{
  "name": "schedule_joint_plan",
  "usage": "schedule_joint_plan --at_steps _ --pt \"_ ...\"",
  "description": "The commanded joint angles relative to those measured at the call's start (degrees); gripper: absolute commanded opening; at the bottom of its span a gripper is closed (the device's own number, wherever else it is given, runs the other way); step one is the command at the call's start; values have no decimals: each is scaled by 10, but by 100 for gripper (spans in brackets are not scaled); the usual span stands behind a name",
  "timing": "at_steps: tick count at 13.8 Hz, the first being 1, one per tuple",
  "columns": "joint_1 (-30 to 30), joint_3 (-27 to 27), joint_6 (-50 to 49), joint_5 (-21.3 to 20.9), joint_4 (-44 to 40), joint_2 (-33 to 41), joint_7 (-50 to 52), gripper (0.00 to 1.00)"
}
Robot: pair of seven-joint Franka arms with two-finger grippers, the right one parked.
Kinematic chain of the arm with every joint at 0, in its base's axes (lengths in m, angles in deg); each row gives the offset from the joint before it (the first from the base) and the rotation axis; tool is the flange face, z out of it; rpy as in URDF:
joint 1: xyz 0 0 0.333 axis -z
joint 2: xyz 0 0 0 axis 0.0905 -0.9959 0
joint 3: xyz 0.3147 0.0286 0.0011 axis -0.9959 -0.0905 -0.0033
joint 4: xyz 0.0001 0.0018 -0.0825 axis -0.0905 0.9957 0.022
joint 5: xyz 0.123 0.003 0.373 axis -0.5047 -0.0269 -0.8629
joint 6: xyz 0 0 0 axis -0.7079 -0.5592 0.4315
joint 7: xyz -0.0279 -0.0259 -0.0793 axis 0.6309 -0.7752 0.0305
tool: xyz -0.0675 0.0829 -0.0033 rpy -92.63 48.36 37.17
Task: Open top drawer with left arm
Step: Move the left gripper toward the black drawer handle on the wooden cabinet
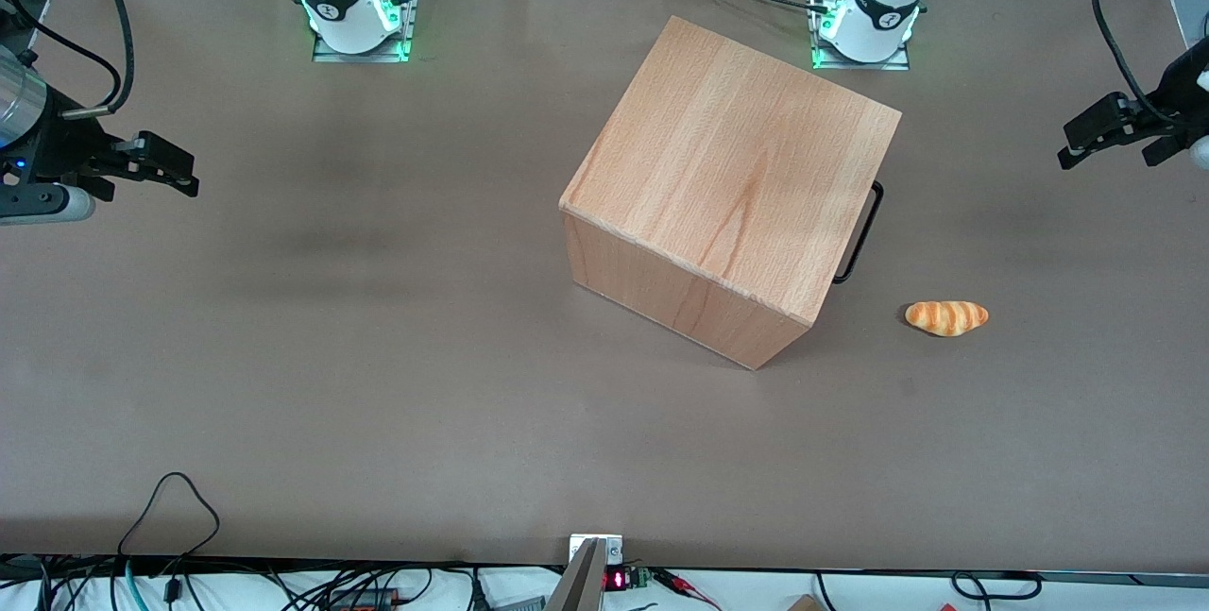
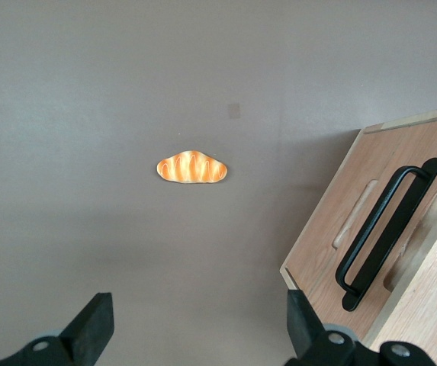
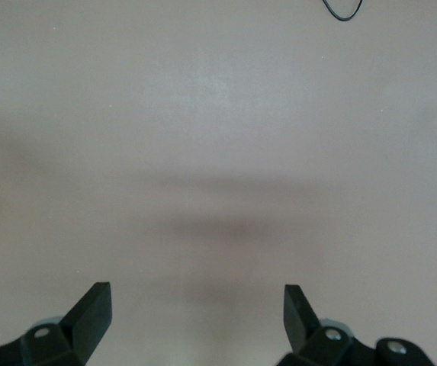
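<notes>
Jaws of the left arm's small black two-finger gripper stand wide apart w/ nothing between them; two black fingertips show in the wrist view over bare bench. Gripper hangs above the working arm's end of the grey-brown matte bench, well apart from the cabinet, not touching anything. Only a bit of the left arm shows at the frame edge, black cable looping up from it.

Cube-shaped light beech-wood cabinet sits approx mid-bench, turned at an angle so its drawer front faces the working arm's end. Top drawer's flat light-wood front panel looks flush w/ the cabinet shell, i.e. drawer closed. Long black bar handle runs along that panel, raised off it on two posts; pale recesses visible beneath the bar. From the front camera only a black loop of the handle peeks past the cabinet's edge.

Small orange-and-cream striped toy croissant lies flat on the bench in front of the drawer face, near the cabinet but apart from it, and nearer to the front camera than the gripper. Wrist view shows the croissant beside the drawer front w/ bare bench between them.
</notes>
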State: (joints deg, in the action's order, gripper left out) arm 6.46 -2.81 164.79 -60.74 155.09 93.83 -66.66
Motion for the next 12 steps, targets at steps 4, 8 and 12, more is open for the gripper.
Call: schedule_joint_plan --at_steps 4,8,12 --pt "-1 0 -22 -14 -22 -7 -11 100" --pt "-2 1 -21 -12 -13 -10 -9 100" --pt "-1 2 -11 16 15 -22 -14 100"
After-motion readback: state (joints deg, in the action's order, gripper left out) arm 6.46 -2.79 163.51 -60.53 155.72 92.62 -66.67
